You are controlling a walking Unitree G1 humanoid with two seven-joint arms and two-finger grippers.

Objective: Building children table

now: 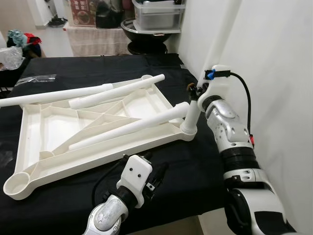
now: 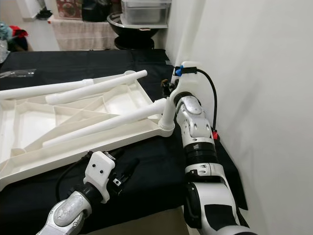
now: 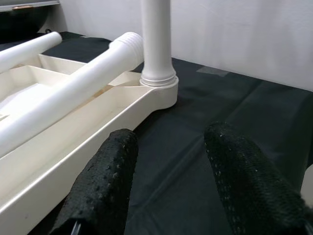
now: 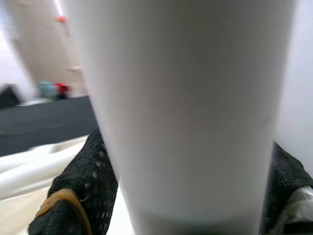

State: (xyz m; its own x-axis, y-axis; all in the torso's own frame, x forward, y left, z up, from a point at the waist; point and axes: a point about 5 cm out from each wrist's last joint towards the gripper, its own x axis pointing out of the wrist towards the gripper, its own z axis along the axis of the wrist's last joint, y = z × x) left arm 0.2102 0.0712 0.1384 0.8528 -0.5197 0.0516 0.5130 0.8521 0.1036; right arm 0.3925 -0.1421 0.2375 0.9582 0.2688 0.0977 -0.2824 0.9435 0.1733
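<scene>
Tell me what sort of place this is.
Probably a lived-in home room used for furniture assembly: a black-covered table holding an upturned white tabletop, stacked storage bins, and cloth clutter behind.

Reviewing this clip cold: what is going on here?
The robot is assembling a white children's table. The tabletop lies upside down on a black-covered table. The right gripper is shut on a leg standing upright in the corner socket by the wall. The left gripper hovers open near the tabletop's front edge. Three more legs lie loose across the tabletop.

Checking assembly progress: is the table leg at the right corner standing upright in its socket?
Upright. The leg rises straight from the corner socket, right gripper closed around it.
</scene>
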